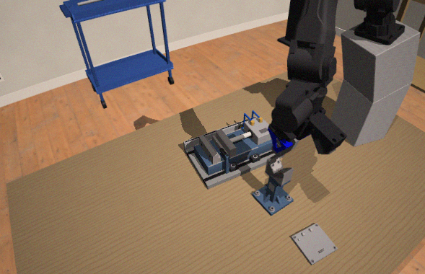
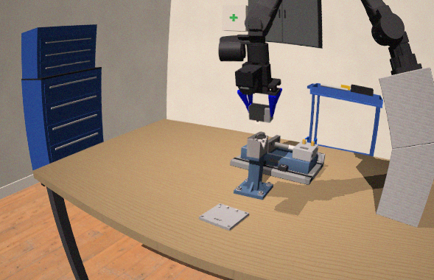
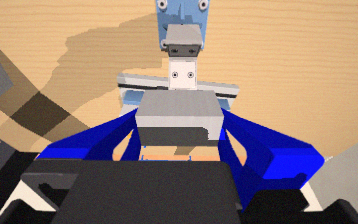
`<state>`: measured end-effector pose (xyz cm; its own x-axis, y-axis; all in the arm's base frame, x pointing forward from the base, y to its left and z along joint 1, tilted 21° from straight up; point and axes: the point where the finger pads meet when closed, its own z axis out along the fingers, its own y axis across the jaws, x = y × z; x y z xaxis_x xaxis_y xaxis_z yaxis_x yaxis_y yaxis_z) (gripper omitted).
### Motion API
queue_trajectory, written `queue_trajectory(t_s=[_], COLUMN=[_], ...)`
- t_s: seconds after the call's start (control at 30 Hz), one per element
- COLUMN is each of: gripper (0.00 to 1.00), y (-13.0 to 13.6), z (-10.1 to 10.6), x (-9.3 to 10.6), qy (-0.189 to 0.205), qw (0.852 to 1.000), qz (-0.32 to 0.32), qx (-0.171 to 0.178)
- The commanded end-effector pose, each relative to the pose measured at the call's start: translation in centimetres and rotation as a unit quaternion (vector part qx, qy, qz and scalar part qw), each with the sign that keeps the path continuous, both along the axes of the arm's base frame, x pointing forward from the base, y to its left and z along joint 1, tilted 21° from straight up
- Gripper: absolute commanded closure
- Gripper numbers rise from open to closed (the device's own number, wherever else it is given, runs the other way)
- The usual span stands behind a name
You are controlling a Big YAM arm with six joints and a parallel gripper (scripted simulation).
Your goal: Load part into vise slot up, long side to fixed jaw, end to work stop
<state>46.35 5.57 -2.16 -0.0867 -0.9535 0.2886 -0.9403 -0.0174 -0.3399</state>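
Note:
My gripper (image 2: 260, 109) (image 3: 179, 112) is shut on the part, a grey block (image 2: 259, 112) (image 3: 180, 104), held in the air above the V-block and vise. One blue finger is at each end of the block in the wrist view. No slot can be made out on its visible faces. The V-block (image 1: 283, 176) (image 2: 254, 149) (image 3: 184, 34) stands empty on its blue post. Behind it is the open vise, with the fixed jaw (image 1: 208, 149) at the left and the moving jaw (image 1: 226, 143) on the cylinder's rod (image 1: 242, 137). The work stop cannot be told clearly. The infeed plate (image 1: 314, 244) (image 2: 224, 217) is empty.
The air cylinder block (image 1: 257, 130) (image 2: 305, 150) with blue hoses sits at the vise's right end. A tall grey pedestal (image 1: 376, 79) (image 2: 409, 147) stands at the right. A blue cart (image 1: 130, 70) and a blue drawer cabinet (image 2: 71, 110) stand beyond the table.

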Motion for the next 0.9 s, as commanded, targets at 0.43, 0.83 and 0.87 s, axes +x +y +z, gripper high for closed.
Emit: queue_trajectory(t_s=[0.43,0.83,0.87], gripper=[1.0,1.0,1.0], y=[1.4,1.5,1.5], z=[0.9,0.6,0.6], x=[1.1,1.0,1.0], qy=[-0.011,-0.01,-0.011], qw=[0.997,0.991,0.99], qz=[-0.026,-0.047,-0.049], qx=[-0.067,-0.127,-0.133])
